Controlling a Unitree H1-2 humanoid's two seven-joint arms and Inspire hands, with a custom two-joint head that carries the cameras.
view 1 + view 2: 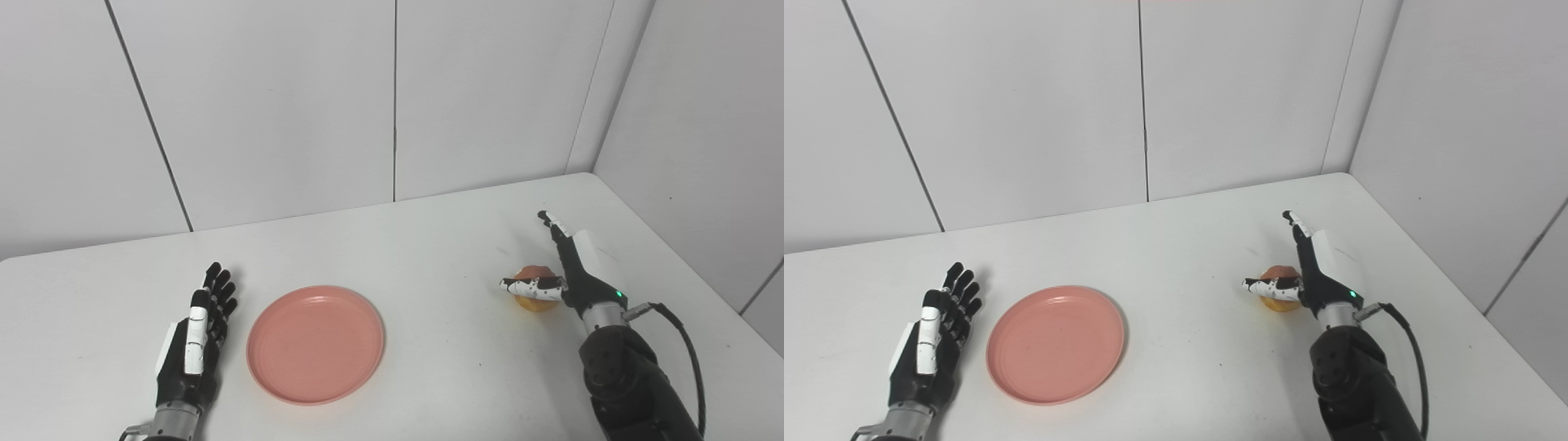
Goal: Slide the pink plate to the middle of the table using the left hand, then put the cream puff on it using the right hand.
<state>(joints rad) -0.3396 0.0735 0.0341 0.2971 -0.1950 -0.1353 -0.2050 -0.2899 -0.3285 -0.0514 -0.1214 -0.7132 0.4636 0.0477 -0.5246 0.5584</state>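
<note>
A round pink plate lies flat on the white table, left of the middle and near the front. My left hand rests just left of the plate, fingers straight and apart, holding nothing and clear of the rim. At the right, a small golden cream puff sits on the table. My right hand stands open right beside it: the thumb lies across the puff's front, the fingers point away behind it. The puff is partly hidden by the thumb.
White wall panels close the table's back and right side, meeting in a corner at the far right. A black cable loops from my right wrist. The table has a rounded far right corner.
</note>
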